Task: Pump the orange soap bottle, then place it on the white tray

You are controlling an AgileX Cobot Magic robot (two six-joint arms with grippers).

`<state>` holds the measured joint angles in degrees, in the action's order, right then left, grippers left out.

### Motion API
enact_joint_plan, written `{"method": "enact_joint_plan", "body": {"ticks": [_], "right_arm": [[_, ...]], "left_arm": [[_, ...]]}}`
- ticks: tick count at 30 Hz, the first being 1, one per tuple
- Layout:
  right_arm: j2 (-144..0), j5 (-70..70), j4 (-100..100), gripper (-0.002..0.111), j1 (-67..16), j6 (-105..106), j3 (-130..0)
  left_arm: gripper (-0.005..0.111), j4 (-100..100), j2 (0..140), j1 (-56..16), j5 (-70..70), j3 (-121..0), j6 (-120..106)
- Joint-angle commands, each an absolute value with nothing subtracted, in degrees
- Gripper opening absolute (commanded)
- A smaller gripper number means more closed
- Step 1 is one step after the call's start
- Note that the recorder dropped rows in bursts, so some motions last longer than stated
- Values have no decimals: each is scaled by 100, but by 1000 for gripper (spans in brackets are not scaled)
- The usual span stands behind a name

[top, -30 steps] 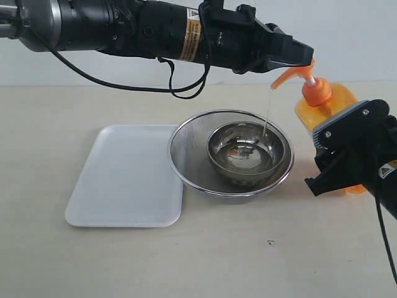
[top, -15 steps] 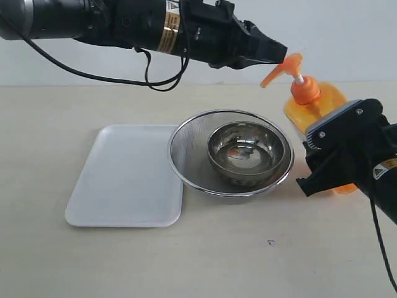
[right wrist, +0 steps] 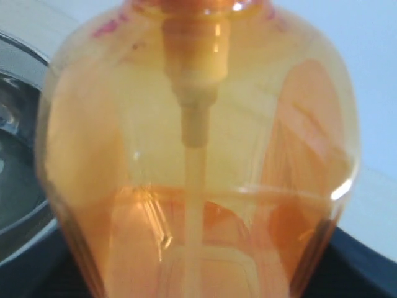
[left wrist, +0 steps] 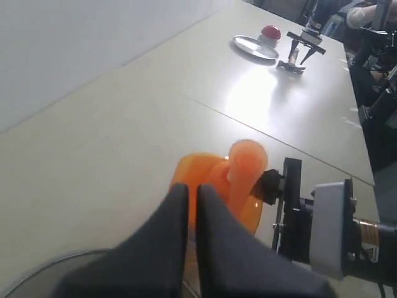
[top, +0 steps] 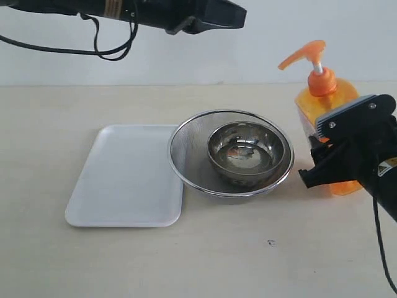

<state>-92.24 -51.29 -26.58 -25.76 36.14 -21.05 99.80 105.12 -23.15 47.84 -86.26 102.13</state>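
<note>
Exterior view: a pale surface (top: 248, 261) carries everything. Across the top left, the left arm (top: 142, 9) hangs high above the surface, and its left claw (top: 239, 15) is well apart from all the things below. The white tray (top: 124, 180) lies flat on the left with nothing on it. Just beside it, toward the middle, sits a round metal mesh bowl (top: 186, 152), whose rim overlaps the tray's right edge from this angle. A smaller steel bowl (top: 218, 162) rests inside the mesh one.

To the right of the bowls stands the orange soap bottle (top: 338, 102), tilted to the left and well apart from the tray, with the bowls between them. Whether its base rests on the surface or sits just above it cannot be told. The right claw (top: 319, 171) is closed around the bottle's lower half, with its jaws spread to the width of the flat body. The pump head (top: 304, 53) stands raised on its white stem, and its spout points toward the bowls.

Left wrist view: the left claw (left wrist: 189, 192) has its jaws pressed together and holds nothing. The pump head shows beyond its tips, clear of them.

Right wrist view: the bottle's translucent body (right wrist: 198, 186) fills the picture, with the dip tube visible inside.
</note>
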Motion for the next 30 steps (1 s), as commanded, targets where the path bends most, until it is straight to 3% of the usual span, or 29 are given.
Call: {"method": "enact_joint_plan", "body": {"ticks": [1, 5, 13, 26, 30], "right_arm": [[-9158, -5342, -2930, 0, -2590, 3267, -2131], [-9158, -5389, -3071, 0, -2590, 2744, -2131], [-9158, -5159, -3220, 0, -2590, 1708, -2131], [-9158, -4928, -3716, 0, -2567, 1742, -2131], [-9158, -4850, -3716, 9, -2567, 1742, -2131]], "left_arm": [[5, 9995, 10060, -2134, 4579, -7951, 9913], [5, 9793, 9382, -2120, 4099, -6954, 9283], [5, 7567, 7773, -2120, 4035, -4987, 7018], [5, 5447, 5209, -2120, 4034, -1982, 4803], [5, 4719, 4608, -2120, 4047, -1394, 4371]]}}
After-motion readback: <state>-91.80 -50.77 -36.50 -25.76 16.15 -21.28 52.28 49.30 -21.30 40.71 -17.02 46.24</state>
